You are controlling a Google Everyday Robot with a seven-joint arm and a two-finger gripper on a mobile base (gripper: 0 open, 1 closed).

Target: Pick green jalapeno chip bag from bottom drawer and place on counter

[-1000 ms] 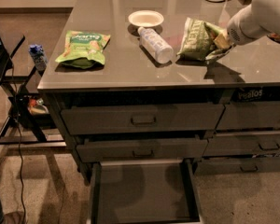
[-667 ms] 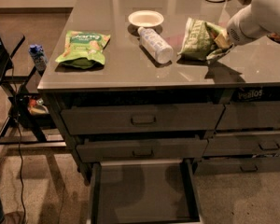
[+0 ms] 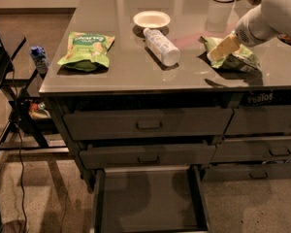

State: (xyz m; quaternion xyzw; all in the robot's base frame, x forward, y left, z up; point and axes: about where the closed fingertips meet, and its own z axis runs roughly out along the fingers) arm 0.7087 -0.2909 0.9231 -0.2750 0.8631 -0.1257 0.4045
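Since the frames from a second ago, one thing has changed on the counter [image 3: 126,76]. The bag [image 3: 240,59], which stood tilted up at the right end, now lies flatter on the grey top and a little further right. You can judge the placing as all but done.

The drawer [image 3: 148,203] at the near bottom stands pulled open, and what shows of its dark inside holds nothing.

The gripper [image 3: 222,48] reaches in from the far right and sits against the left end of the bag. It is open and has let go of the bag. What remains is for you to lift clear.

The brighter bag [image 3: 86,50] lies at the left, the bottle [image 3: 161,46] on its side in the middle, and the bowl [image 3: 152,19] just beyond it. All three are where they were.

As for writing, pale lettering [image 3: 260,98] on the dark panel under the counter's right edge looks like "PoiTos", though you should not rely on that. The brighter bag has a white logo that I cannot read, and the task bag's print is illegible.
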